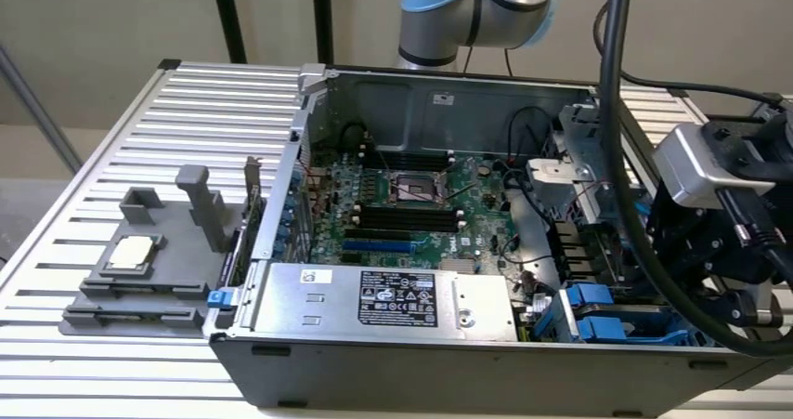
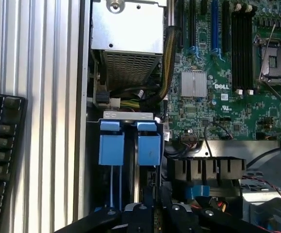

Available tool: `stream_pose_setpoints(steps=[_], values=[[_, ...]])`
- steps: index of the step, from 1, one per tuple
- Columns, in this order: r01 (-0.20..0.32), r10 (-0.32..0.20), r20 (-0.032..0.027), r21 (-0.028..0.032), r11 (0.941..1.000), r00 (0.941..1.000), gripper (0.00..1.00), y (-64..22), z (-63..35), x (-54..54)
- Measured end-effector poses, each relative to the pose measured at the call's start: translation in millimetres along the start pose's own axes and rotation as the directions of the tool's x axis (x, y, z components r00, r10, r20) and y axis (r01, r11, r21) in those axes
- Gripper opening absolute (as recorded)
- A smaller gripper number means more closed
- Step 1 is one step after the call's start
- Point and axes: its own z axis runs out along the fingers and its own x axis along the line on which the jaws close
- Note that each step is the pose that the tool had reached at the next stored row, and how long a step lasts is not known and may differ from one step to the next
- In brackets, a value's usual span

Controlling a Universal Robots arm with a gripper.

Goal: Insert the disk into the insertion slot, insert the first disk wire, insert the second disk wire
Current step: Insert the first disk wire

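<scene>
black gripper (image 2: pixel 151 199) closed | silver hard drive in bright blue plastic carrier frame (image 2: pixel 149 145), at grey computer case's (image 1: pixel 496 373) corner | likely rigid, dense, shock-sensitive; best held by frame sides

The case (image 1: pixel 496 363) is open from above. At its middle the motherboard (image 1: pixel 409 205) lies low and flat, leaving free height. Along the front wall the power-supply box (image 1: pixel 384 298) stands tall, and a bundle of cables (image 2: pixel 167 63) runs from it toward the insertion slot (image 1: pixel 656 331). Its blue tabs (image 2: pixel 149 148) stand close together, with the hand (image 2: pixel 147 208) just above. A thick black cable (image 1: pixel 619 159) hangs across the case on the exterior view's right. Outside, the slatted worktop (image 1: pixel 211 103) carries a grey stand (image 1: pixel 136 261) and a keyboard (image 2: pixel 2 155).
</scene>
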Motion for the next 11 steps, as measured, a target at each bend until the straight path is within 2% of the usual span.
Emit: stream_pose_setpoints(steps=[8,11], values=[[-0.010,0.010,-0.0191,0.0019,0.9999,0.9998,0.16,-0.9,1.3,-4.5],[-0.012,0.012,-0.0216,0.0022,0.9999,0.9997,0.16,-1.5,1.7,-4.6]])
